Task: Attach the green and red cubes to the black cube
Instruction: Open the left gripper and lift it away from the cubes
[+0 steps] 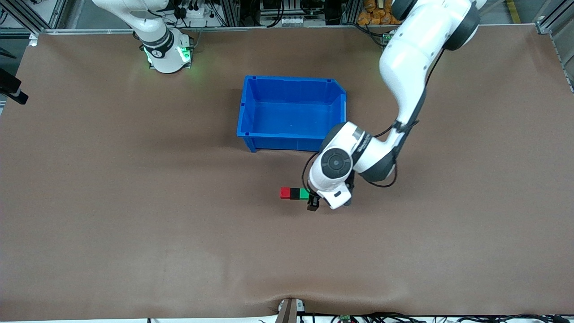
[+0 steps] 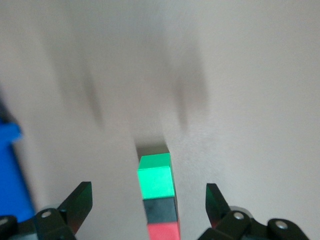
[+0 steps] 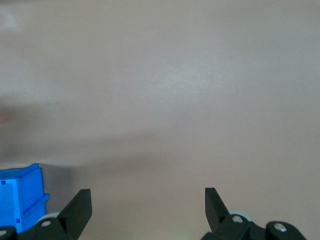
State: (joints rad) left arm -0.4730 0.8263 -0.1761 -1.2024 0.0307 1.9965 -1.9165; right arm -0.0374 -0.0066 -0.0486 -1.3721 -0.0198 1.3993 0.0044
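The red cube [image 1: 285,193], black cube [image 1: 294,193] and green cube [image 1: 304,194] lie on the table in one row, touching, with the black one in the middle. My left gripper [image 1: 312,202] is low over the table, right by the green end of the row. In the left wrist view the gripper [image 2: 147,195] is open and holds nothing. The green cube [image 2: 156,182], black cube [image 2: 161,210] and red cube [image 2: 163,231] show in line between its spread fingers. My right gripper [image 3: 147,205] is open and empty over bare table; the front view shows only part of it, at the left edge.
A blue bin [image 1: 287,142] stands empty, farther from the front camera than the cube row. Its corner shows in the right wrist view [image 3: 20,200] and its edge in the left wrist view [image 2: 10,175]. The right arm's base [image 1: 166,49] waits at the table's top edge.
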